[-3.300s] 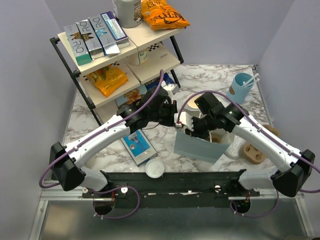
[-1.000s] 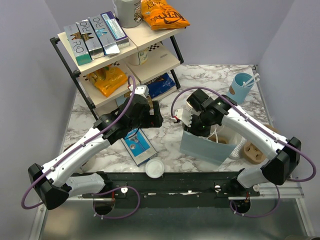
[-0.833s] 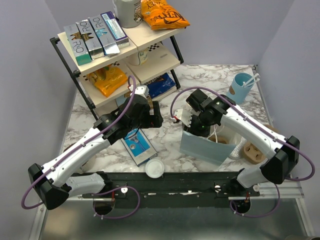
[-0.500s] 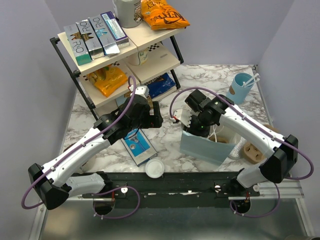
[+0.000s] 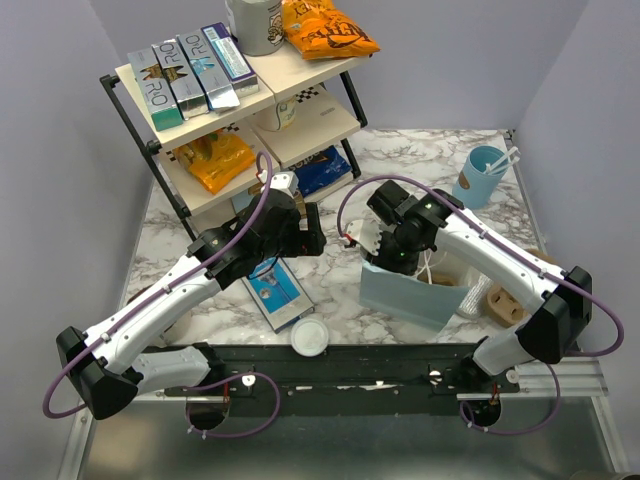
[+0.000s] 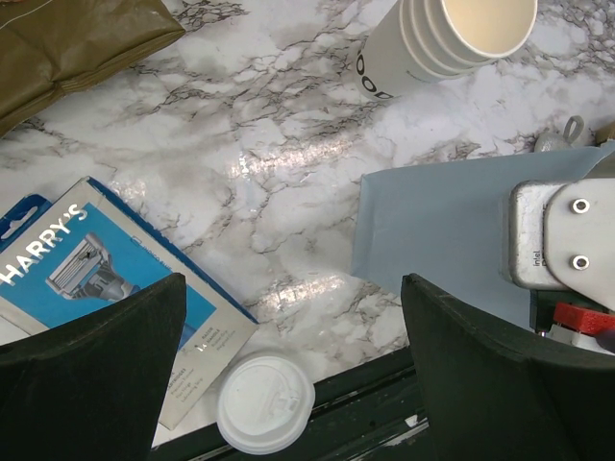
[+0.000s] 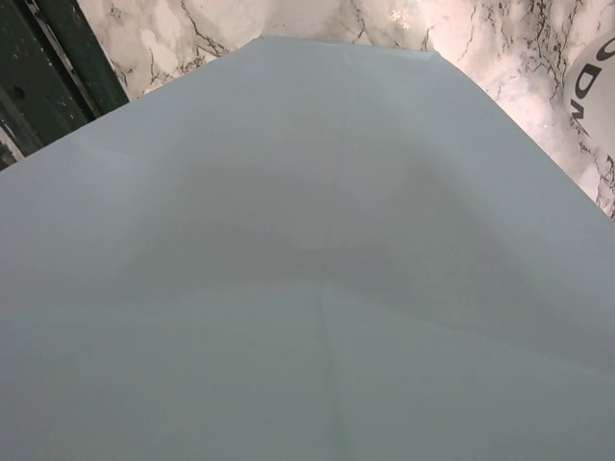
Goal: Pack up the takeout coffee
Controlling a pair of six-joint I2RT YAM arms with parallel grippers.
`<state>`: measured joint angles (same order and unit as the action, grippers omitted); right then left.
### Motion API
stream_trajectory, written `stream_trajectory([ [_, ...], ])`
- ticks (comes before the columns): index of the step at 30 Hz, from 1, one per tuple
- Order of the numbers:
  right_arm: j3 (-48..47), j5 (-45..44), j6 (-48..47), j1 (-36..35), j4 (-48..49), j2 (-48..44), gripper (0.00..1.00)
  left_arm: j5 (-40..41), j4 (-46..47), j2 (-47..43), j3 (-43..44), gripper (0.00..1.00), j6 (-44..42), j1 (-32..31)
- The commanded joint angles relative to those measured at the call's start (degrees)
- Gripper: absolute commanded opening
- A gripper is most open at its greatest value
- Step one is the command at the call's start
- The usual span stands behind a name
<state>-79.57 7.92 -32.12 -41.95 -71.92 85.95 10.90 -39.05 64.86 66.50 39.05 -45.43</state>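
Placement inside the pale blue paper bag (image 5: pixel 415 300) looks like the step still to come. The right pincer (image 5: pixel 390 258) reaches down at the bag's far left corner, and its own camera sees little but the bag's smooth outer wall, so its tips are most likely hidden behind that wall. Whether they are pinching something, pressed together or spread, I cannot tell from these views. Nor can I tell from them where the takeout coffee is. The left pincer (image 6: pixel 291 283) hangs spread wide and empty above the desk (image 6: pixel 240 125), over the razor pack (image 6: pixel 96 279) and the white lid (image 6: pixel 264 403), near the bag. To do this well, the cup should go down upright until its base meets the bag's floor before any release, since a lidded drink let go early could tip and leak. Thin paper is likely to shift, so the idle left pincer could steady the bag's open edge. Coming out, the right arm should rise straight, clear of the bag's wall and of the stack of lidless cups (image 6: pixel 432 43) beside it.
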Motion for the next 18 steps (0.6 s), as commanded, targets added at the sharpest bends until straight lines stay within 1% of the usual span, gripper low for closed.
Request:
stream_trajectory([
  [1, 0.56, -3.79, 1.09, -0.23, -2.61, 1.85, 0.02, -0.61, 0.81, -0.09, -0.84, 0.99, -0.46, 0.25],
  [2, 0.56, -4.05, 1.18, -0.23, -2.52, 1.85, 0.06, -0.61, 0.81, -0.09, -0.76, 0.99, -0.46, 0.25],
  [6, 0.56, -3.88, 1.18, -0.23, -2.44, 1.85, 0.06, -0.79, 0.82, 0.00, -0.76, 0.99, -0.46, 0.25],
  [7, 0.56, -3.88, 1.18, -0.23, -2.35, 1.85, 0.08, -0.88, 0.90, 0.00, -0.67, 0.99, -0.46, 0.25],
  [8, 0.47, -3.88, 1.18, -0.15, -2.43, 1.94, 0.12, -0.79, 0.82, 0.00, -0.67, 0.99, -0.46, 0.25],
  [10, 0.47, -3.97, 1.18, -0.23, -2.52, 1.94, 0.13, -0.88, 0.90, 0.00, -0.58, 0.99, -0.46, 0.25],
  [13, 0.38, -3.97, 1.27, -0.23, -2.44, 1.76, 0.18, -0.96, 0.99, 0.00, -0.67, 0.99, -0.46, 0.25],
  [14, 0.29, -3.88, 1.27, -0.23, -2.35, 1.68, 0.22, -1.14, 1.08, 0.00, -0.67, 0.99, -0.46, 0.25],
  [16, 0.47, -3.79, 1.27, -0.23, -2.08, 1.41, 0.22, -1.40, 1.08, 0.09, -0.76, 0.99, -0.46, 0.25],
  [17, 0.56, -3.79, 1.36, -0.15, -1.91, 1.41, 0.27, -1.40, 1.08, 0.09, -0.58, 0.99, -0.55, 0.25],
  [18, 0.64, -3.71, 1.36, -0.23, -1.73, 1.06, 0.29, -1.49, 0.99, 0.09, -0.58, 0.99, -0.55, 0.25],
])
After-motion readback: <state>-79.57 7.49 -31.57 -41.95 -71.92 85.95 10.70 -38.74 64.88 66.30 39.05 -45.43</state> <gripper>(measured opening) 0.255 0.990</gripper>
